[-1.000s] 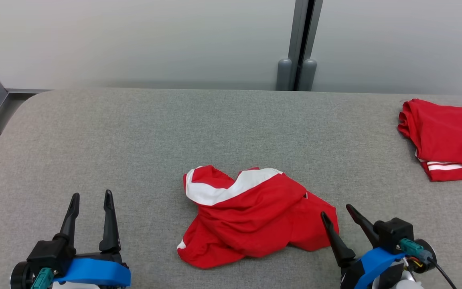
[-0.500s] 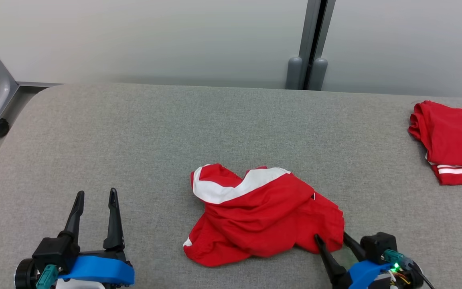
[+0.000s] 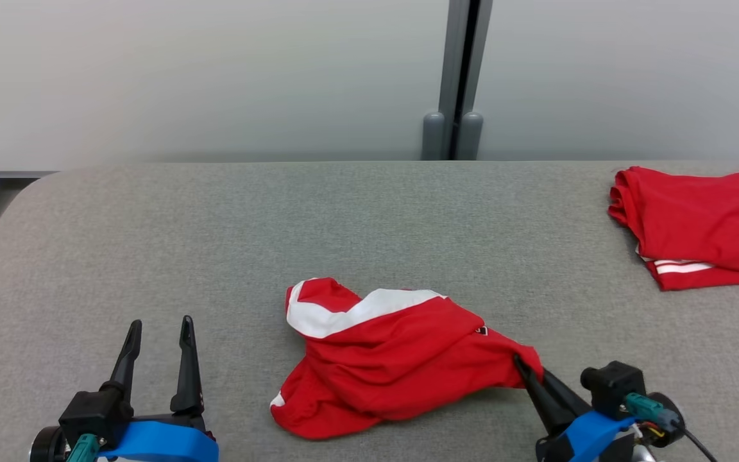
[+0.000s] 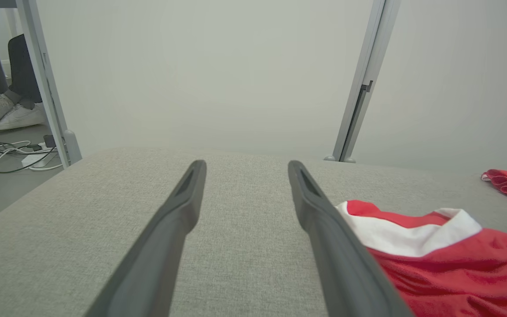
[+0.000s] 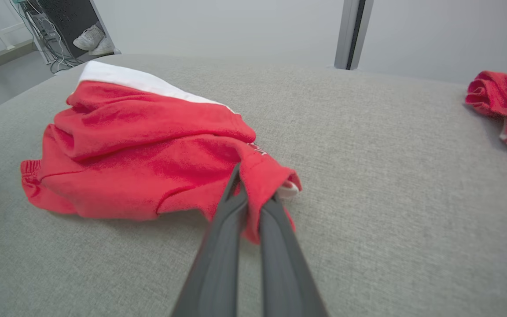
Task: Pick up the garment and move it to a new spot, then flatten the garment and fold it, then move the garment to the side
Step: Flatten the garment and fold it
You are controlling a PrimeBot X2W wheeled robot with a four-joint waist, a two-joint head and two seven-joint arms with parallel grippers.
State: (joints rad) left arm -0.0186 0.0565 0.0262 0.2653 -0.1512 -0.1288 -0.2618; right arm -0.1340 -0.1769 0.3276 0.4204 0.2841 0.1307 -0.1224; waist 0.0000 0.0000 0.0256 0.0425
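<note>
Crumpled red-and-white fabric garment (image 3: 395, 366): laid at the near middle of the grey cloth-covered table (image 3: 215, 224), its right corner pinched by the closed right gripper (image 3: 523, 366). Left gripper (image 3: 160, 321): held wide apart and empty, left of the garment

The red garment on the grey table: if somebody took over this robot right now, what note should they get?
Right pincer: shut on the near right corner of the garment.
Left pincer: open, empty, to the left of it.
The garment lies crumpled mid-table, not lifted. A folded red garment lies at the far right.
Done: grasp. Left: lift, move, flatten, fold, set aside.
</note>
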